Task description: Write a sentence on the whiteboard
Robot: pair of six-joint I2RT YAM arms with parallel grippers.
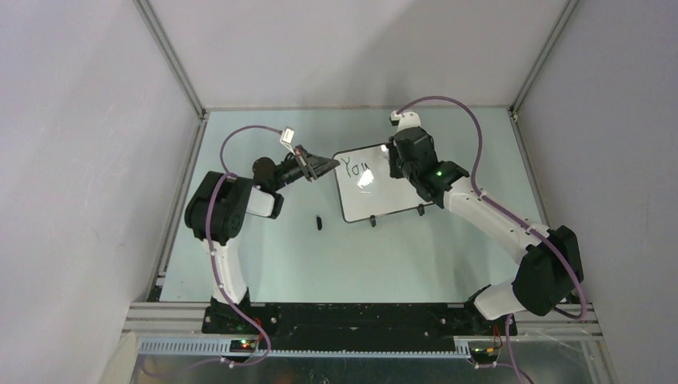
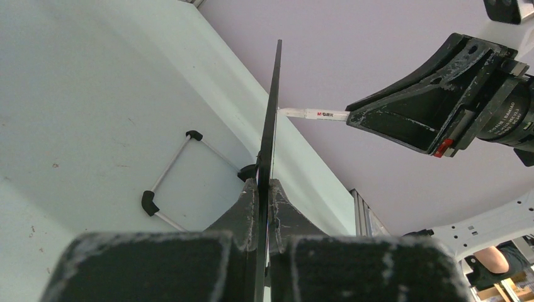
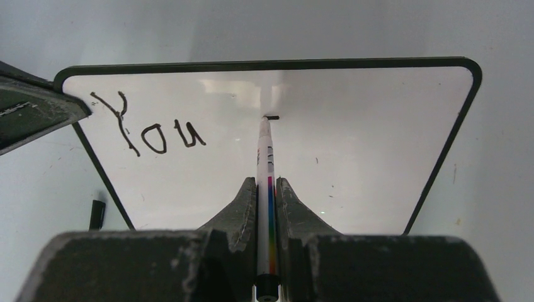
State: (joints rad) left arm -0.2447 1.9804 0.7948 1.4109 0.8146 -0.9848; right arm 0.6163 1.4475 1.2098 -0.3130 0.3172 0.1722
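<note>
Your right gripper (image 3: 266, 195) is clenched on a marker (image 3: 265, 157). Its tip touches the board (image 3: 365, 145) just at 3 o'clock of the sentence (image 3: 151, 129), which reads only "You". Your left gripper (image 2: 264, 189) is clamped on the board's edge, at its 10 o'clock corner seen from above. You find the board near the table's (image 1: 264, 264) middle, feet (image 1: 421, 210) toward 6 o'clock. A small black piece (image 1: 319, 222) lies apart at its 8 o'clock.
</note>
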